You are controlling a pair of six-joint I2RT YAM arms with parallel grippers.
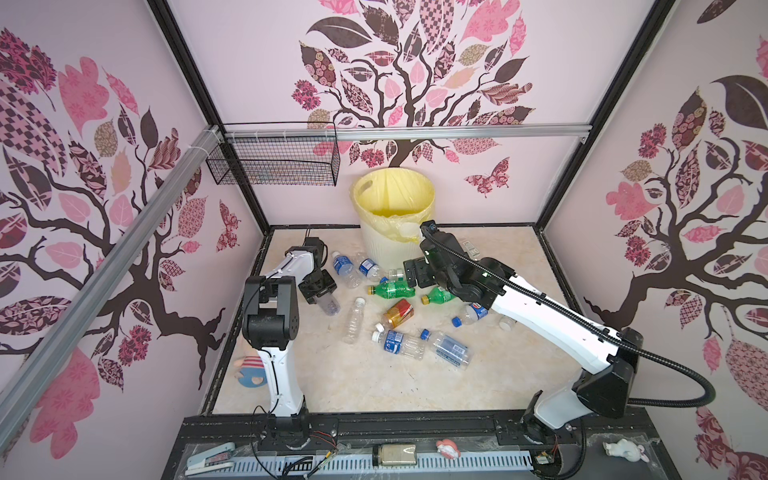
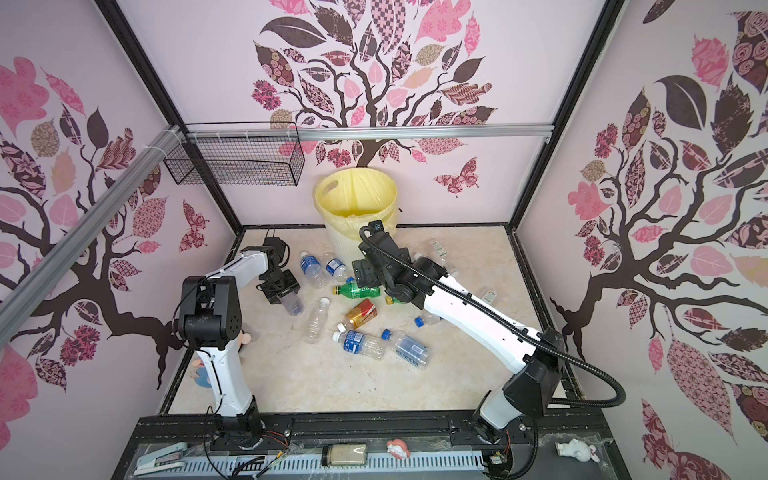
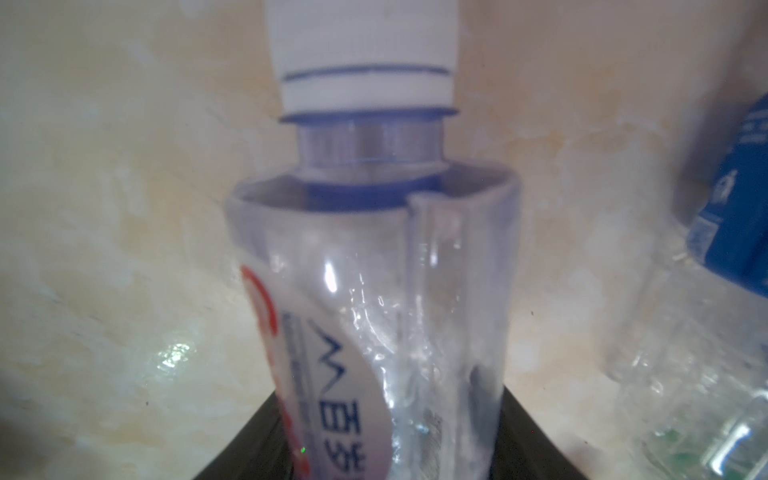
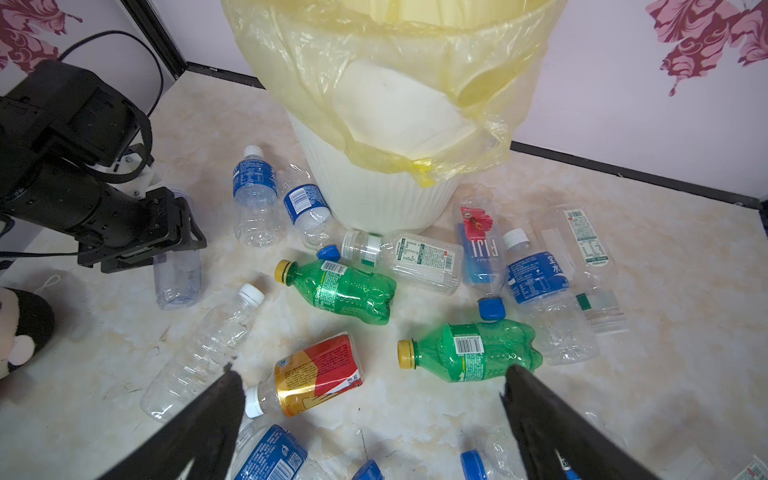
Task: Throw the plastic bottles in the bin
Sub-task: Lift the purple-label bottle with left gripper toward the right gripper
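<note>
Several plastic bottles lie scattered on the marble floor in front of the bin point(image 1: 390, 249), a cream ribbed bucket with a yellow bag point(image 4: 374, 195). Among them are two green ones point(image 1: 392, 289) point(image 4: 478, 351), an amber one with a red label point(image 1: 398, 313) point(image 4: 316, 374) and blue-labelled clear ones point(image 1: 397, 343). My left gripper point(image 1: 322, 297) point(image 3: 384, 415) is shut on a clear bottle point(image 1: 330, 305) point(image 3: 374, 270) with a white cap; its wall is creased. That bottle rests low by the floor. My right gripper point(image 1: 409, 276) point(image 4: 372, 374) hangs open above the green and amber bottles, holding nothing.
A black wire mesh basket point(image 1: 274, 160) hangs on the back rail at the left. A plush toy point(image 1: 249, 370) lies at the floor's front left edge. More bottles point(image 4: 536, 282) crowd the bin's right side. Small items sit on the front ledge point(image 1: 395, 455).
</note>
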